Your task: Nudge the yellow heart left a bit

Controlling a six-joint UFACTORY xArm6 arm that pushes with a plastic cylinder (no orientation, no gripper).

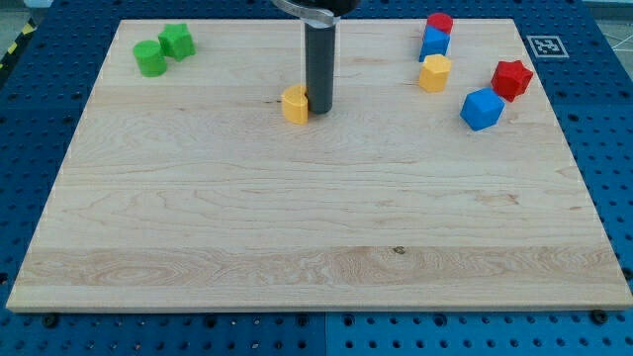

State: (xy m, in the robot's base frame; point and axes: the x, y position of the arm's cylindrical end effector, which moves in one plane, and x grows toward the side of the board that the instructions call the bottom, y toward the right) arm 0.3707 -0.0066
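A large pale wooden board point(316, 227) with visible grain fills most of the view, resting on a blue perforated table point(20, 148). A small black-and-white square marker point(545, 45) sits at the board's upper right corner.

The straight dark rod point(319, 64) comes down from the view's top, just left of centre. There are no fingers on this arm, so nothing is clenched or grasped; my tip point(318, 110) stands on the board, touching or just beside the right side of the small yellow heart-shaped block point(295, 103). That yellow heart lies in the upper middle of the board, well apart from every other block.

At the view's upper right sits a loose cluster of 5 blocks. A blue cube-like block point(482, 109) lies lowest, with a red star-shaped block point(511, 79) just beside it, up and to the right. A yellow hexagon-like block point(434, 73) sits to their left. Directly above it is a blue block point(434, 43) whose shape I cannot make out, and a small red block point(440, 22) touches its top edge.

At the upper left, 2 green blocks touch each other: a green round block point(150, 58) and a green star-like block point(177, 41) up and to its right.
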